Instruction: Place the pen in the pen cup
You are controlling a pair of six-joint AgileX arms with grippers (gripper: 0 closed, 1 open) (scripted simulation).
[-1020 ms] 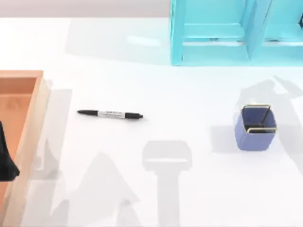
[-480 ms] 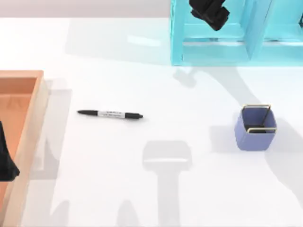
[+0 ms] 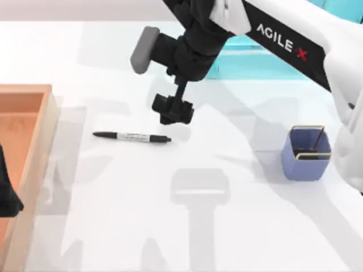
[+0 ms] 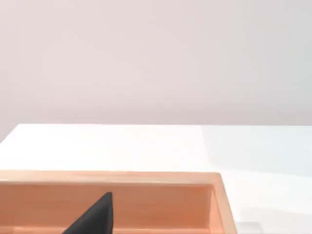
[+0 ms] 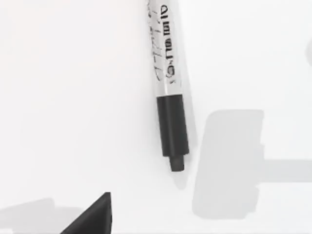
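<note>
Your right arm has swept in from the twelve o'clock edge, where half a second ago its black two-finger gripper [image 3: 172, 110] sat over the turquoise shelf unit [image 3: 266, 59]. That gripper now hangs just beyond the blunt end of the slim black marker pen with the white labelled band [image 3: 132, 137], toward one o'clock of it.

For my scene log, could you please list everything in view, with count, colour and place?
pen: one, black with a white printed band, lying flat left of the table's centre
pen cup: one, periwinkle blue with a gold wire rim, upright at the right
tray: one, orange wood, at the left edge
shelf unit: one, turquoise, at the far edge
table: one, white
right gripper: one, black, above the pen's blunt end
left gripper: one, black, over the tray
</note>
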